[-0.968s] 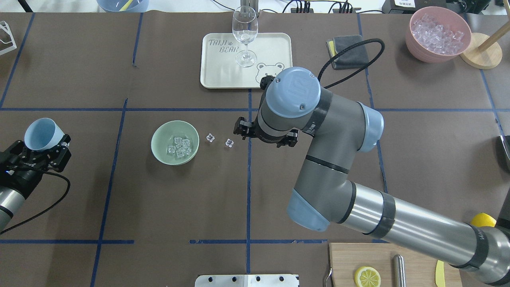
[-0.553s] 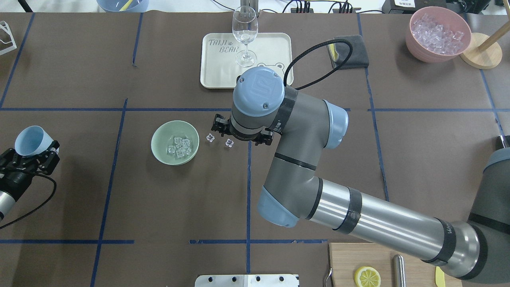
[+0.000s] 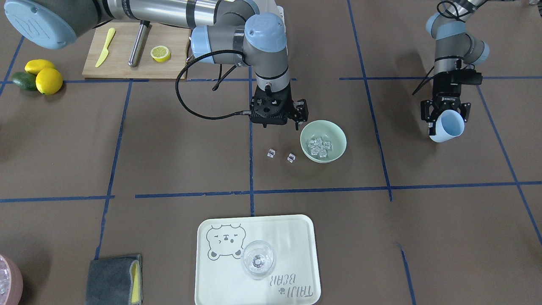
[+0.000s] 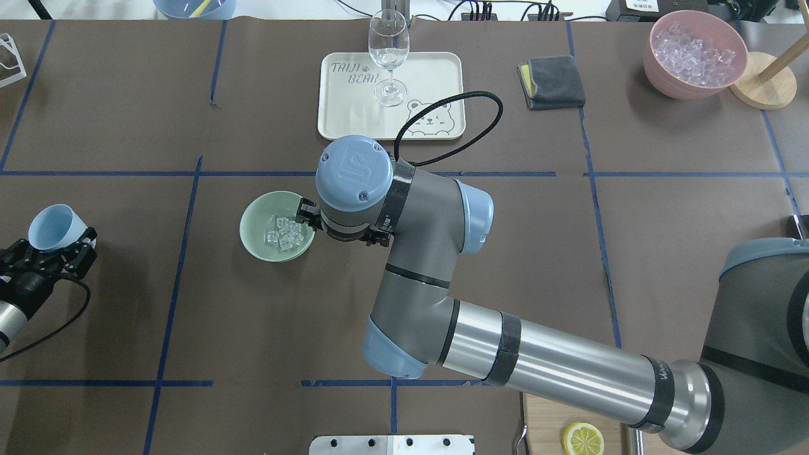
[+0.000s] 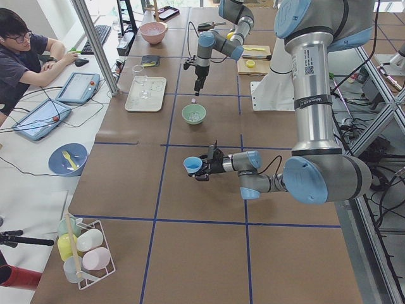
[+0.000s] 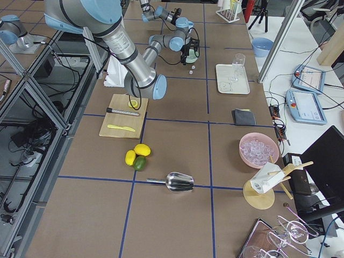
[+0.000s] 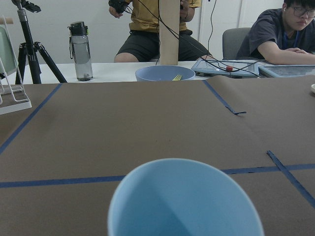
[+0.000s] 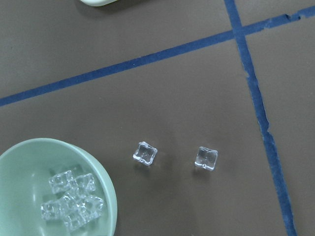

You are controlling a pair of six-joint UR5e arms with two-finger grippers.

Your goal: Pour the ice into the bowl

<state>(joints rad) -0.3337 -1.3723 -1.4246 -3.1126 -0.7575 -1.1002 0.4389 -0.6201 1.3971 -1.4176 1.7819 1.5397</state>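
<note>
Two ice cubes [image 3: 291, 158] beside bowl [image 3: 338, 132] | right hand [image 3: 292, 119] moved above them, state unclear | left hand [image 3: 444, 115] grips cup [image 3: 449, 128]

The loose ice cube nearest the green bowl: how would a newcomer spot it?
Find the mint-green bowl of ice near the table's middle. Two clear cubes lie loose beside it. The nearer cube, just off the rim, is yours; the farther cube is not.

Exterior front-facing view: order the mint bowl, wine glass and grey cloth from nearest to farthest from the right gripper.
1. Mint bowl, right beside the right gripper, on the view's right.
2. Wine glass, on the tray near the view's bottom.
3. Grey cloth, at the view's lower-left corner.
</note>
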